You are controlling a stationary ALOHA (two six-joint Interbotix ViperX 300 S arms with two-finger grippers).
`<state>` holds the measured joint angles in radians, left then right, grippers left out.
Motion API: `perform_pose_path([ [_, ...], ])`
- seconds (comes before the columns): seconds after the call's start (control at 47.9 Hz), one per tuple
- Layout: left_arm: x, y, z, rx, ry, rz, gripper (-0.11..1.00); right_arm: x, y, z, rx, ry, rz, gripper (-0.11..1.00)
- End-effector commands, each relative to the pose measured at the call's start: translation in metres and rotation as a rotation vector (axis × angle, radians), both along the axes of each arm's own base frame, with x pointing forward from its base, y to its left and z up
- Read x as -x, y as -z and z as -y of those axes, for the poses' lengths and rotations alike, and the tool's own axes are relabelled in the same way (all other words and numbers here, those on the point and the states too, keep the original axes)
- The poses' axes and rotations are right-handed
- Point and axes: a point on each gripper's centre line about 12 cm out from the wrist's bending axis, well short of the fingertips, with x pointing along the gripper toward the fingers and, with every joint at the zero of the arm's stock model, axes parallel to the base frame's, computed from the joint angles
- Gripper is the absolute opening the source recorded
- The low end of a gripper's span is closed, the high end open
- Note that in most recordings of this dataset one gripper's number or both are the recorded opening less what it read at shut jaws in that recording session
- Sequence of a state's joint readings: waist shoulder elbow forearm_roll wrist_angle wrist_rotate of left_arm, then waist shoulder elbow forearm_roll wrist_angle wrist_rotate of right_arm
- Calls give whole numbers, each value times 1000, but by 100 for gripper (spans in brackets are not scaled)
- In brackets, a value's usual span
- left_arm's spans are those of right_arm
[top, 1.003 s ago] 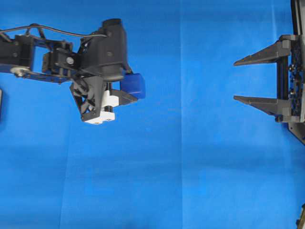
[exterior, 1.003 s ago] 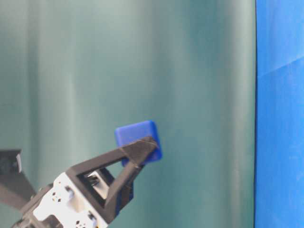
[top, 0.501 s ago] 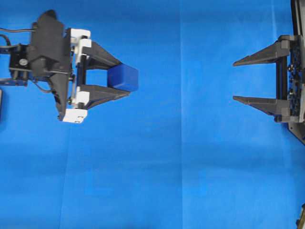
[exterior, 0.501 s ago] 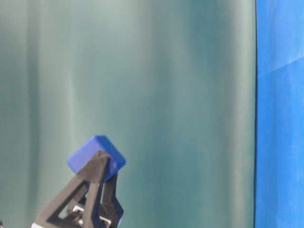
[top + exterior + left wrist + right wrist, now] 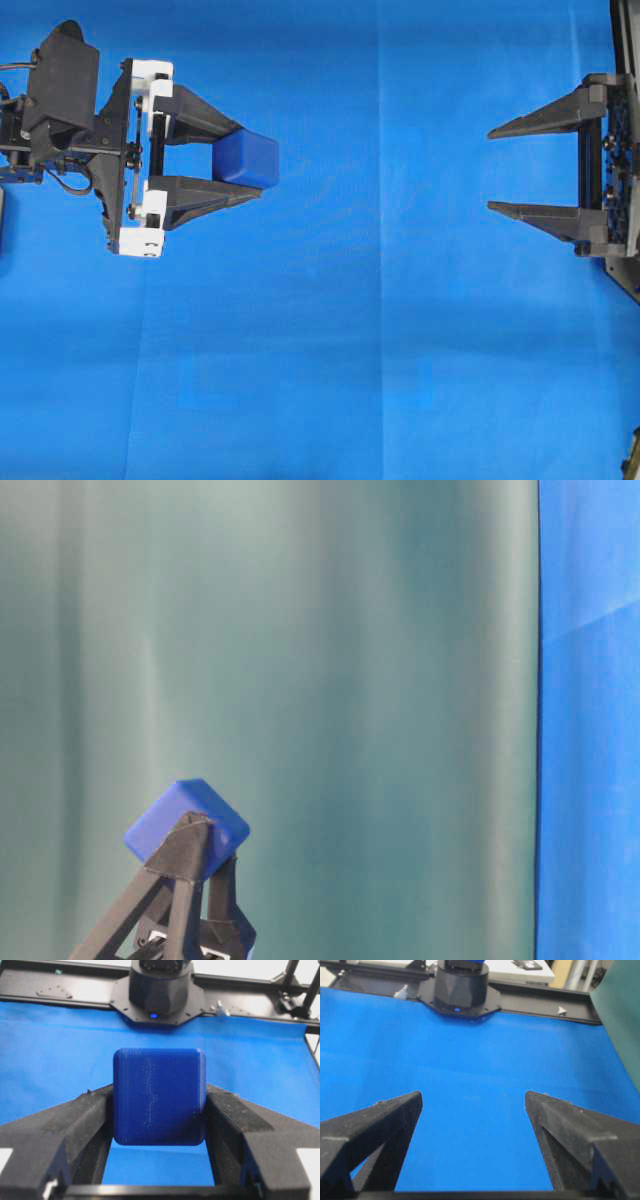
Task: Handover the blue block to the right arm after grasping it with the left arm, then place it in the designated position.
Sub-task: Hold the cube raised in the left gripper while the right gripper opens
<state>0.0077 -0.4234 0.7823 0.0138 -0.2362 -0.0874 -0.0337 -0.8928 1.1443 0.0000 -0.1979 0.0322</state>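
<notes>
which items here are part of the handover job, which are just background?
Job:
- blue block, clamped in the left end effector
- right end effector, open and empty
- blue cloth, the work surface under the handover

Background:
- green backdrop
- black arm base

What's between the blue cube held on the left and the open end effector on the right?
Only bare bright-blue cloth, seen in the overhead view, separates the small deep-blue cube from the right all-black end effector.
</notes>
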Motion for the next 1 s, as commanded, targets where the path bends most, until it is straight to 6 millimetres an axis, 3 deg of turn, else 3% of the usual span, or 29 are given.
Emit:
perform_pose_path([
  [0.0, 1, -11, 1, -3, 3, 37, 46, -2, -9, 0, 6, 0, 29, 97],
  [0.292, 1, -11, 1, -3, 3, 38, 46, -4, -18, 0, 62, -8, 49, 97],
  [0.585, 1, -12, 1, -2, 4, 41, 46, -6, -37, -4, 373, -40, 69, 96],
  [0.982, 1, -12, 1, 3, 2, 44, 46, -8, -39, -7, 751, -71, 61, 96],
])
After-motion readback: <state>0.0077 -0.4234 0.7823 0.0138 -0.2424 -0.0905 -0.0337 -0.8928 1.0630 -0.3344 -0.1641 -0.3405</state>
